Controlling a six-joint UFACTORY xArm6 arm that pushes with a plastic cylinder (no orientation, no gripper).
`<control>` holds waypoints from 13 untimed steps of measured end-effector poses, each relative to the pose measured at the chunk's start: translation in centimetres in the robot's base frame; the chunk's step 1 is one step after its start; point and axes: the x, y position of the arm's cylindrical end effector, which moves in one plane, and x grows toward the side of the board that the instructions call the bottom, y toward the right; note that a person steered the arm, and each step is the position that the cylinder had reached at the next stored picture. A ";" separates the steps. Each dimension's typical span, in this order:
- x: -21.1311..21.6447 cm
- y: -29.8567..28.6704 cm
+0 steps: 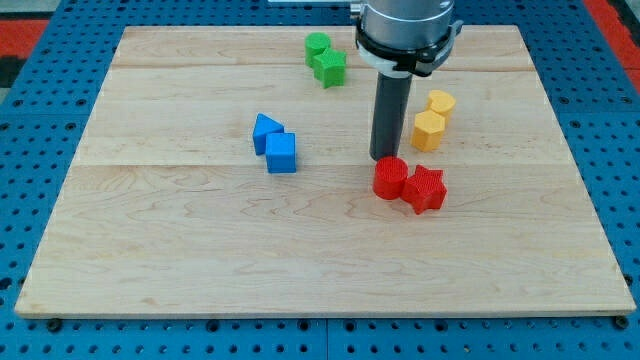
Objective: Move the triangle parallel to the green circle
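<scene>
Resting my tip (384,158) against (just above) the red block (390,178).

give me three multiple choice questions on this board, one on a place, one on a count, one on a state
1. Where is my tip?
A. just above the red pair
B. left of the blue pair
C. at the view's bottom edge

2. How many blocks are on the board?
A. six
B. eight
C. ten

3. How do the blue triangle and blue cube stand?
A. far apart
B. stacked
C. side by side, touching

Answers:
1. A: my tip ends right at the top edge of the red round block, beside the red star.
2. B: two each of green, yellow, blue, red.
3. C: the blue triangle sits against the blue cube.
</scene>
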 end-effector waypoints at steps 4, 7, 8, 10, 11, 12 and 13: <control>-0.5 -2.4; -4.2 -16.4; -4.0 -17.1; -3.1 -23.3; -0.9 -23.4; -1.6 -25.4; -4.0 -30.5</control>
